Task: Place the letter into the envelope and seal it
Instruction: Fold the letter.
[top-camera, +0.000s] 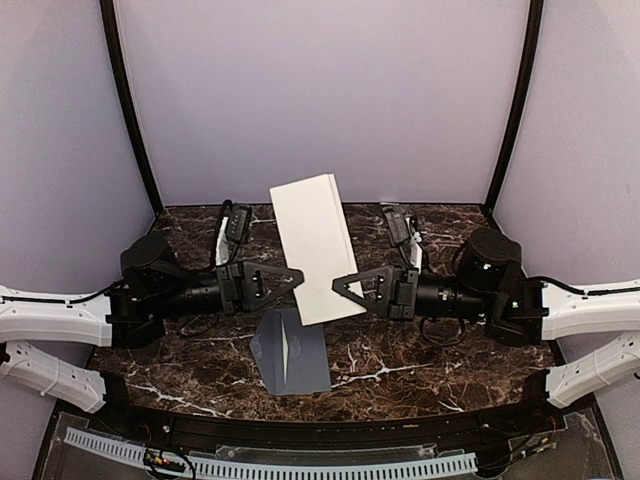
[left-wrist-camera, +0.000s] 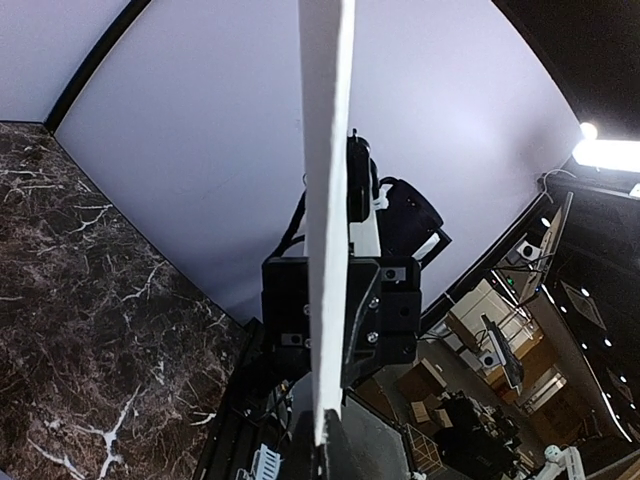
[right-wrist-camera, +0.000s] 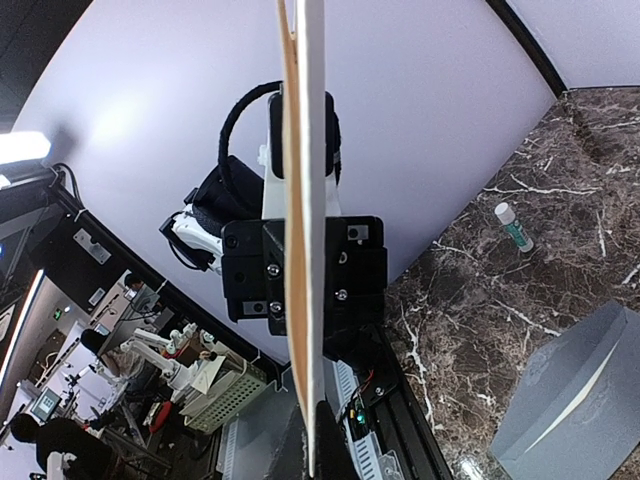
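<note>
Cream letter (top-camera: 315, 245) hangs tilted above the worktop (top-camera: 400, 370) and the flat grey-blue envelope (top-camera: 292, 352), its side edges pinched in the closed left pincer (top-camera: 298, 275) and closed right pincer (top-camera: 338, 283); thin, light and floppy, it probably wants taut edge grips.

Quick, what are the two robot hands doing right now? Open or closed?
The left gripper: closed, fingers pinching the letter.
The right gripper: closed, pinching the same letter from the other side.
</note>
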